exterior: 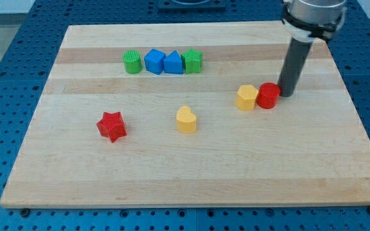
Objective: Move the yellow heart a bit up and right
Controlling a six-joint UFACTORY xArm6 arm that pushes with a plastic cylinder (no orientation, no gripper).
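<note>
The yellow heart (186,119) lies near the middle of the wooden board (191,179). My tip (285,95) is far to the heart's right and a little higher in the view. It stands right beside the red cylinder (269,95), on that block's right side. A yellow hexagon (247,97) touches the red cylinder's left side.
A red star (111,126) lies left of the heart. Near the view's top sits a row: a green cylinder (132,61), a blue pentagon (154,61), a blue triangle (173,63) and a green block (192,61).
</note>
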